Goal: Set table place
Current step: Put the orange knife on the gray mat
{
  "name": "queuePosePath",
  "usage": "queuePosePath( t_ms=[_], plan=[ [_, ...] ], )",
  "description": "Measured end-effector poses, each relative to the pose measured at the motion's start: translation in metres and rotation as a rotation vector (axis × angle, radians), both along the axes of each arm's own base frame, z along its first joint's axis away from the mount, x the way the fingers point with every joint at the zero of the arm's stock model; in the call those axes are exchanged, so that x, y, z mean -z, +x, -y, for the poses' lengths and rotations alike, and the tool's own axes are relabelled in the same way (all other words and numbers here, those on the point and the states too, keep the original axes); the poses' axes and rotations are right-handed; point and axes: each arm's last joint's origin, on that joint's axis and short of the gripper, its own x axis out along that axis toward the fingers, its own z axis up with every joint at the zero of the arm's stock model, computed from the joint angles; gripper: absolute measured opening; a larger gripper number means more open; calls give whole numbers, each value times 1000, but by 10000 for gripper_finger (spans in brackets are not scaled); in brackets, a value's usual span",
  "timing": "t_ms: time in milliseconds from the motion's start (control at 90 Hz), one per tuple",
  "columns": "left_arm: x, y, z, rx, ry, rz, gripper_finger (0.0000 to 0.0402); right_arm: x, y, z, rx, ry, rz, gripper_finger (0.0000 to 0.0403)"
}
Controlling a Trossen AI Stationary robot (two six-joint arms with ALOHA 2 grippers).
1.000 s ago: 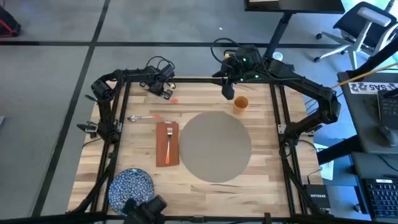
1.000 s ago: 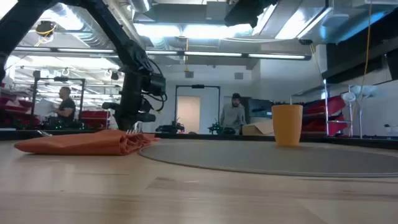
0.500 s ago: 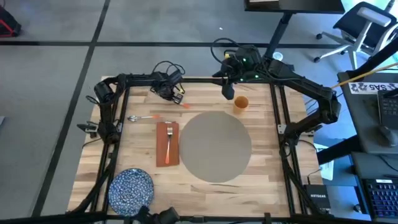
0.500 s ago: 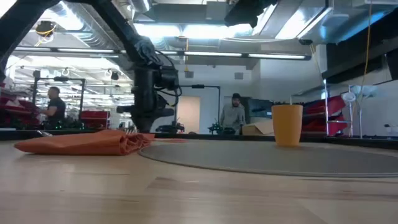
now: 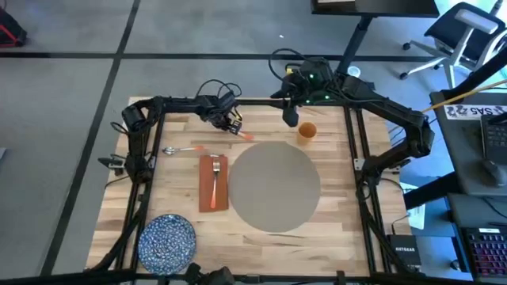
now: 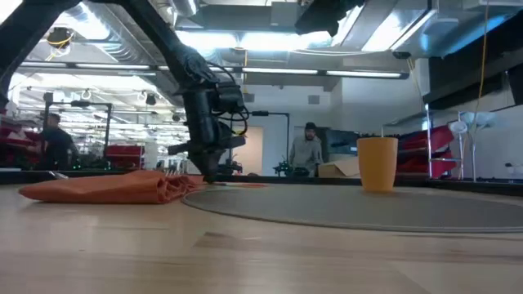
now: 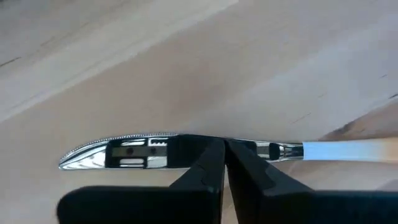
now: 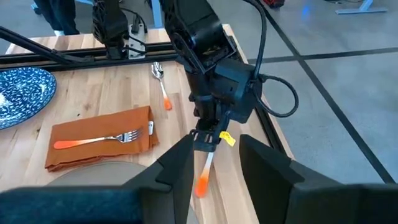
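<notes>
The light plank table (image 5: 333, 222) carries one round grey-beige placemat (image 5: 273, 186) at centre frame, one fork (image 5: 215, 179), one spoon (image 5: 181, 150) and one orange-handled steel knife (image 5: 242, 136), which the left gripper (image 5: 232, 127) pinches shut just above the placemat's upper-left edge, while whether the right gripper (image 5: 290, 117), top centre, is open cannot be told.

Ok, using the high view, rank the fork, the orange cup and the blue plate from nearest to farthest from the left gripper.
1. Fork, on the napkin, just toward the table's front from the left gripper.
2. Orange cup, off to the right at the back.
3. Blue plate, front left corner, clearly farthest.
</notes>
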Motion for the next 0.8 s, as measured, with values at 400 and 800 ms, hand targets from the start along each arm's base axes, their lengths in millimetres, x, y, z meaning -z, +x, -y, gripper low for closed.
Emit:
queuePosePath(
  t_ms=[400, 800],
  plan=[
    [-8, 9, -2, 17, -22, 156, 0, 0, 0, 0, 0, 0, 0, 115],
    [-19, 9, 1, 43, 2, 169, 0, 3, -1, -1, -1, 17, -33, 115]
  ],
)
